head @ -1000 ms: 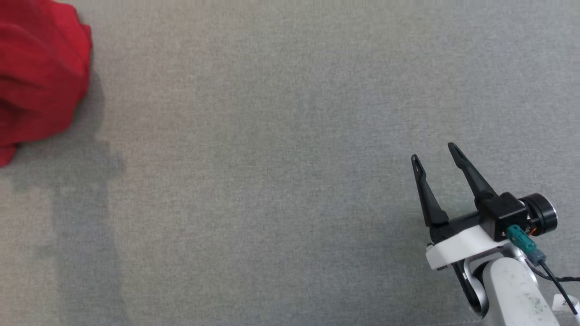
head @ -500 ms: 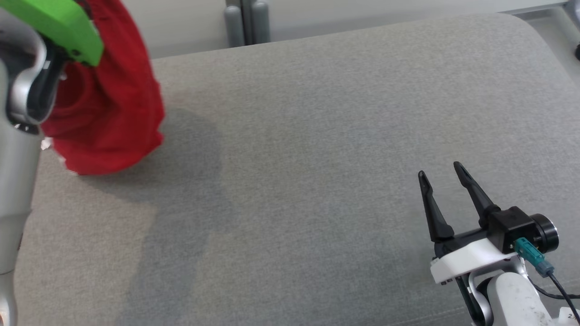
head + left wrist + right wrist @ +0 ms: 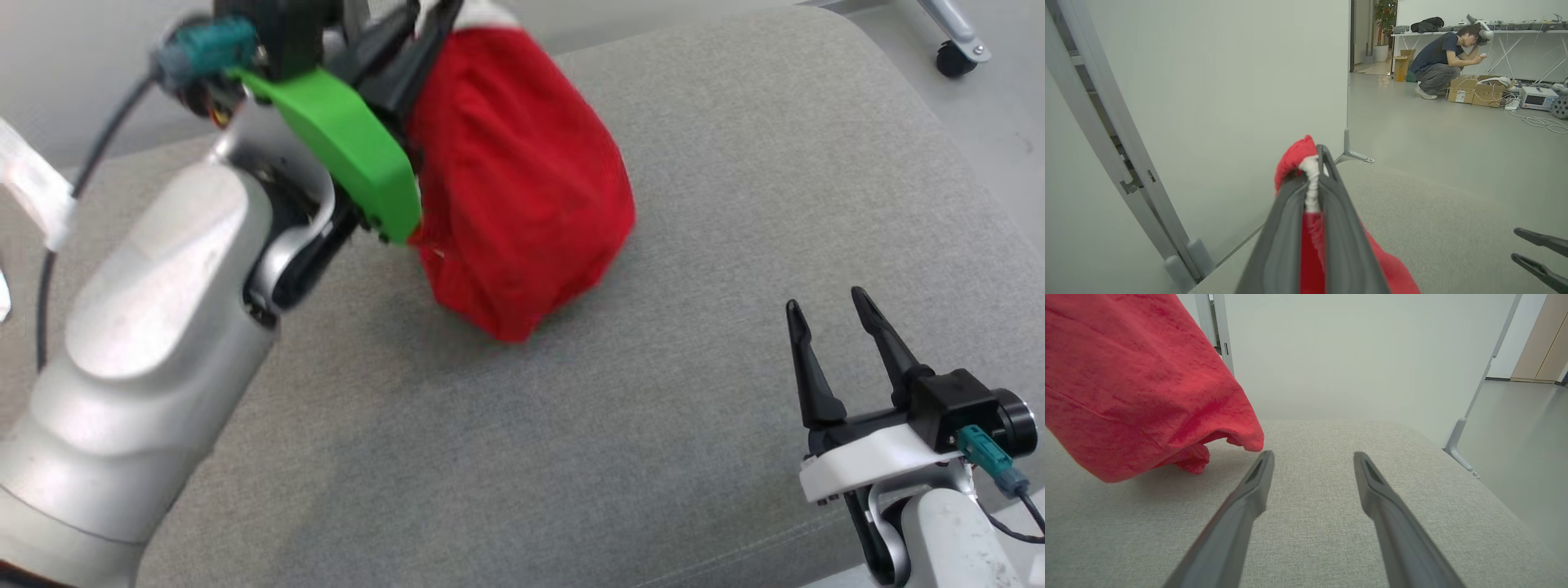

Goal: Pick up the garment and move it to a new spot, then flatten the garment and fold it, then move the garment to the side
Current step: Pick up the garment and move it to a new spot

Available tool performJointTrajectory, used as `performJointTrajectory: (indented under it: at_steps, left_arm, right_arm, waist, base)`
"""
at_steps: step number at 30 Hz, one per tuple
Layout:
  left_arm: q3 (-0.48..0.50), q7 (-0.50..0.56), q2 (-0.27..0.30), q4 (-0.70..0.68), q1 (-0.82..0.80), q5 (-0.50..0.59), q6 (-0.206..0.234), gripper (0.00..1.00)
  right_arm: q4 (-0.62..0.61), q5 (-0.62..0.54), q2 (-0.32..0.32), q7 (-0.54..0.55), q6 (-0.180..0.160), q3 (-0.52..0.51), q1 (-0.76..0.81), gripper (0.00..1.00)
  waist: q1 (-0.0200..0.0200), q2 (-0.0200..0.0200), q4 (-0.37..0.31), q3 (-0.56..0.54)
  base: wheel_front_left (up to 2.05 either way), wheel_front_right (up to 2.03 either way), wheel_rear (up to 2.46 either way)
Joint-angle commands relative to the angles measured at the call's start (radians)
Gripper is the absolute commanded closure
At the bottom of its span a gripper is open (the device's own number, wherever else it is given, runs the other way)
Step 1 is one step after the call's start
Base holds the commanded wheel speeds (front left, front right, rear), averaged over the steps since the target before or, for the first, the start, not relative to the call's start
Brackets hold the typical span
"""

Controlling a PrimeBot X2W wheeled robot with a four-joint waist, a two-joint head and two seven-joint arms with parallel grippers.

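The red garment (image 3: 522,188) hangs bunched from my left gripper (image 3: 437,16), which is shut on its top edge above the grey cushion (image 3: 653,425). In the left wrist view the gripper (image 3: 1312,163) pinches red cloth (image 3: 1294,155) with a white strip between its fingers. The garment's lowest fold is just above or touching the cushion; I cannot tell which. My right gripper (image 3: 824,300) stands open and holds nothing at the lower right, apart from the cloth. In the right wrist view, the garment (image 3: 1135,384) hangs to the upper left of the open gripper (image 3: 1313,455).
The cushion's rounded right edge (image 3: 963,188) drops to the floor, where a caster wheel (image 3: 951,57) stands. A white partition (image 3: 1229,81) rises behind the cushion. Far off, a person (image 3: 1441,61) crouches by cardboard boxes (image 3: 1478,87).
The head camera has swung, bringing the left arm into view. The left gripper has carried the hanging garment rightward, much closer to the right gripper. The right gripper has stayed open.
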Motion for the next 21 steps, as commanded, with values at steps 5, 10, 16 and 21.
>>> performJointTrajectory:
  at_steps: [5,10,16,21]
  left_arm:
    - [-0.043,-0.057,0.029,0.072,0.174,-0.075,0.002,1.0]
    - [-0.034,-0.13,0.05,0.152,0.303,-0.122,0.003,1.0]
    - [0.007,-0.216,0.072,0.231,0.42,-0.166,0.021,1.0]
    - [0.031,-0.263,0.074,0.289,0.484,-0.197,0.03,1.0]
  right_arm:
    - [-0.004,-0.01,-0.003,-0.005,-0.001,-0.014,0.009,0.0]
    - [-0.006,-0.014,-0.003,-0.005,-0.001,-0.014,0.01,0.0]
    - [-0.009,-0.02,-0.003,-0.005,-0.001,-0.018,0.017,0.0]
    - [-0.007,-0.025,-0.003,-0.005,-0.001,-0.022,0.018,0.0]
  waist:
    - [0.0,0.0,0.033,0.011]
    - [0.0,0.0,0.061,0.02]
    - [0.0,0.0,0.089,0.024]
    - [0.0,0.0,0.109,0.024]
  base:
    - [0.0,0.0,0.0]
    - [0.0,0.0,0.0]
    - [0.0,0.0,0.0]
    - [0.0,0.0,0.0]
